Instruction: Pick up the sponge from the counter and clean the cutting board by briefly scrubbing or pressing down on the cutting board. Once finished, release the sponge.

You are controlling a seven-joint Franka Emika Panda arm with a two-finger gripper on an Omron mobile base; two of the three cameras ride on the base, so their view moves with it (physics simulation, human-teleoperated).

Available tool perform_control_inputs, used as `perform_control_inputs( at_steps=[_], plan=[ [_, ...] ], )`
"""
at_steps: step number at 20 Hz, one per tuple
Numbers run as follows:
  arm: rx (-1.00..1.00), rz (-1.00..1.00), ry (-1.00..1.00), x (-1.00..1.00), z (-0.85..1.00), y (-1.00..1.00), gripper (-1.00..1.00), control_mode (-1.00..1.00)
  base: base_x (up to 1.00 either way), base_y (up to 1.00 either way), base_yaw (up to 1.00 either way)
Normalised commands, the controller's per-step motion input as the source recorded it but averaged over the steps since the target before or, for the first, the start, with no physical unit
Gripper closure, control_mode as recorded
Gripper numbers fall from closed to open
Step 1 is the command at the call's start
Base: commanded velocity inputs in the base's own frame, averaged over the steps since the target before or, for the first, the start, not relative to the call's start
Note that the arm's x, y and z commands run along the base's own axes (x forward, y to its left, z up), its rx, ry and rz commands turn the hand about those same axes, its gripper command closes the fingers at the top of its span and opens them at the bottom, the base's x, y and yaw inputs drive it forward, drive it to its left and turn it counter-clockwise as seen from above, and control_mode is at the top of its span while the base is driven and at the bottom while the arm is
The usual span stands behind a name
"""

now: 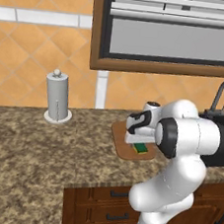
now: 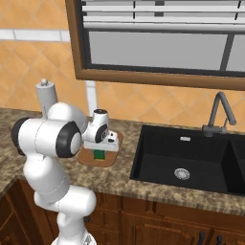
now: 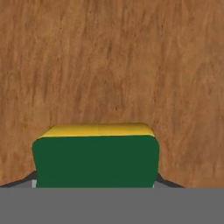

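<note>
So the gripper (image 1: 141, 143) is down low over the cutting board (image 1: 122, 137), and the sponge (image 1: 140, 148) sits right under it, between the fingers. In the hand view the sponge (image 3: 95, 159) is close up, green face toward the camera, yellow layer along its far edge, with the board's wood grain (image 3: 109, 61) behind. The dark fingertips peek out at either side of it, so it looks clamped on the sponge. From the right base view the sponge (image 2: 99, 154) sits on the board (image 2: 86, 158), which lies on the granite counter (image 2: 143, 184) left of the black sink (image 2: 191, 160).
</note>
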Motion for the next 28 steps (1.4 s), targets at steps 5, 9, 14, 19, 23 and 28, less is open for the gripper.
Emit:
perform_control_inputs(
  at_steps=[5,9,14,19,23,28],
  plan=[
    [0.02,0.0,-0.11,-0.36,-0.19,-0.41,1.0,-1.0,0.0,0.0,0.0],
    [0.06,0.0,-0.04,-0.06,-0.16,-0.39,1.0,-1.0,0.0,0.0,0.0],
    [0.13,-0.04,0.0,0.61,0.0,-0.27,1.0,-1.0,0.0,0.0,0.0],
    [0.06,-0.09,0.0,0.79,0.0,-0.14,1.0,-1.0,0.0,0.0,0.0],
    [0.0,-0.09,0.02,1.0,0.0,-0.02,1.0,-1.0,0.0,0.0,0.0],
    [0.0,-0.11,0.01,0.97,0.0,0.0,1.0,-1.0,0.0,0.0,0.0]
  ],
)
